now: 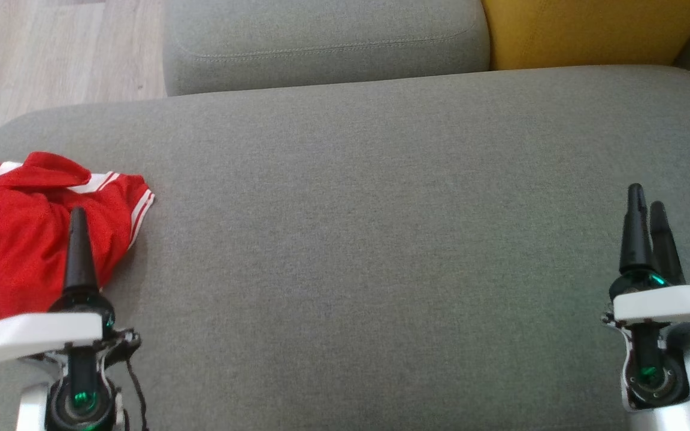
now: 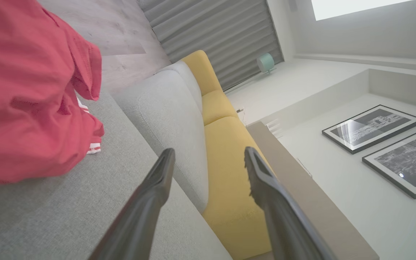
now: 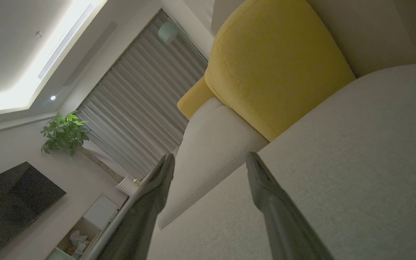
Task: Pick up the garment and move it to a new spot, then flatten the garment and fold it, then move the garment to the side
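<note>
Partly cropped garment (image 1: 12, 251); left hand (image 1: 75, 215) overlaps it.

Garment (image 1: 9, 251) cut by left edge, yellow cushion (image 1: 584, 30) cropped above

garment (image 1: 15, 239) 1 | claws (image 2: 209, 149) (image 3: 211, 154) 2 | framed pictures (image 2: 372, 128) (image 2: 406, 160) 2 | plant (image 3: 64, 131) 1

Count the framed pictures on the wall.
2. The upper framed picture and the lower framed picture hang side by side at the left wrist view's right; others may lie beyond that edge.
</note>
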Robot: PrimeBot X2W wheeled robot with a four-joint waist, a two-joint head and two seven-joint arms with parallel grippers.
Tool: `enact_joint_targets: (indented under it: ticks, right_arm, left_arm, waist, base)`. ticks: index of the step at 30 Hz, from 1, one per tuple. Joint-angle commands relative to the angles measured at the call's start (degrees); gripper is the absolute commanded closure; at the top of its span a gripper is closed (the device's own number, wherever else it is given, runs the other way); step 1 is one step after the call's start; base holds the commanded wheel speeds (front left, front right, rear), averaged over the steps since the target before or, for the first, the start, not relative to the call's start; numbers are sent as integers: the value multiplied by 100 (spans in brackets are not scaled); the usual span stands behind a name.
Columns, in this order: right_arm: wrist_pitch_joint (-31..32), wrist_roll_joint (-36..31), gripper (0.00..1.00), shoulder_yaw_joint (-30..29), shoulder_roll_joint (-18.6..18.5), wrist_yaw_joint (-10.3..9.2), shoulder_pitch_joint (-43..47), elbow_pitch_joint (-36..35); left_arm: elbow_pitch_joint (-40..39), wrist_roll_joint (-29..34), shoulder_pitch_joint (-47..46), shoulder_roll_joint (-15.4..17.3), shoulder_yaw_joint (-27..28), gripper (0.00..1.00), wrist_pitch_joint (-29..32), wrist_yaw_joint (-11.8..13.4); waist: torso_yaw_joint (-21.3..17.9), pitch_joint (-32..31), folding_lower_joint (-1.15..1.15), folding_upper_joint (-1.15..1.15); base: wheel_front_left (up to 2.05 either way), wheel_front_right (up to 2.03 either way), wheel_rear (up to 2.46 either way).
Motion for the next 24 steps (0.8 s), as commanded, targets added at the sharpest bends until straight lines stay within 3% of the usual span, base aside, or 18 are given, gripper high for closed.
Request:
enact_joint_targets:
  ticks: [1,24]
  right_arm:
    - [-73,-153,0,86,-122,-2,-330,-256]
    - [-461,-2593,0,466,-58,-3,-318,-314]
  left_arm:
    - [-266,105,-321,79,46,0,-32,15]
    - [-629,3135,-346,97,-1108,0,-418,283]
  waist:
    - [-1,0,0,0]
    - [-10,63,0,0]
  base:
    - [0,0,0]
    - [0,0,0]
